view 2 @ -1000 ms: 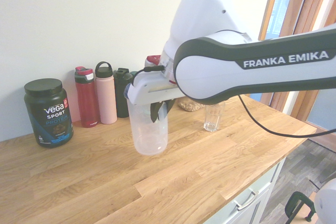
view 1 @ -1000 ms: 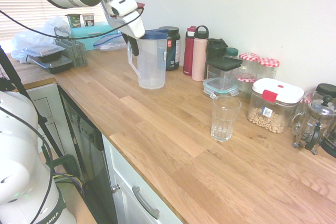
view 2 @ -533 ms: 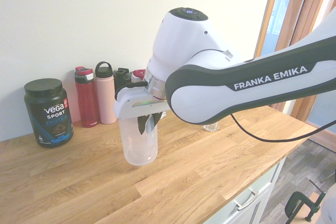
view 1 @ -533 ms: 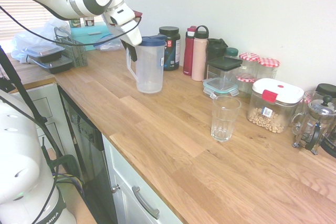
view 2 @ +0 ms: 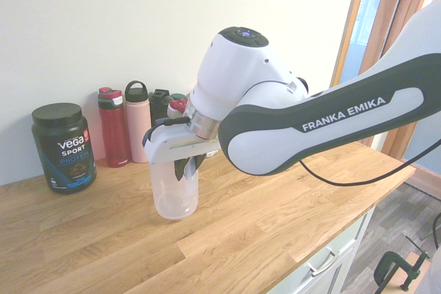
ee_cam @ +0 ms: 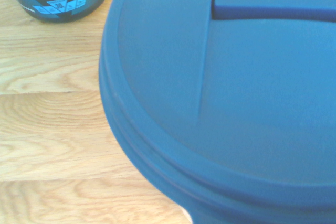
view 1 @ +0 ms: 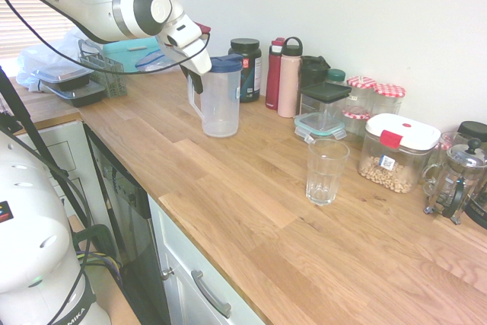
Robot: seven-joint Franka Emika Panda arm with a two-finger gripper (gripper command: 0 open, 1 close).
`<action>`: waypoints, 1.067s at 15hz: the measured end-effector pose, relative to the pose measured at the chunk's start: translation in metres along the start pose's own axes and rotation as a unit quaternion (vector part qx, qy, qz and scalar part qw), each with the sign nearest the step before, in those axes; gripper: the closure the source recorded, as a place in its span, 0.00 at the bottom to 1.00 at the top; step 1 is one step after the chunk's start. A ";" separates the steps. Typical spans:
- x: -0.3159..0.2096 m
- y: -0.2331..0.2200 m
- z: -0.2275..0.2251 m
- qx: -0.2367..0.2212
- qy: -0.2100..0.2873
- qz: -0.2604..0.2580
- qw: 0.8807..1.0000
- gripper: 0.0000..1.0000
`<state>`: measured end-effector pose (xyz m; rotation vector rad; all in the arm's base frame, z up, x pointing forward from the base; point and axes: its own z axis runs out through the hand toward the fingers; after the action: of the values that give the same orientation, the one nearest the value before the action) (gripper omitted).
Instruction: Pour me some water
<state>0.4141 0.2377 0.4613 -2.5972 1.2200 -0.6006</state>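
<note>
Gripper (view 1: 196, 80) clamped on jug (view 1: 221, 97) handle.
Upright on the counter (view 1: 251, 195), blue lid (ee_cam: 231, 93) on, well apart from the empty glass (view 1: 326, 171).

Jug lid (ee_cam: 220, 93) cropped, blurred.

A clear plastic pitcher (view 1: 221, 97) with a blue lid (ee_cam: 231, 93) stood upright on the wooden counter in the upper left-center of the first exterior view, its handle facing left. No water level could be made out in it. 1 empty, faceted drinking glass (view 1: 326, 170) stood upright near the center-right of that view, well apart from the pitcher.
</note>
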 end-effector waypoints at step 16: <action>-0.008 -0.029 0.028 0.007 -0.020 -0.006 1.000 0.00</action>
<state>0.4416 0.2624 0.4446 -2.5931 1.1842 -0.5540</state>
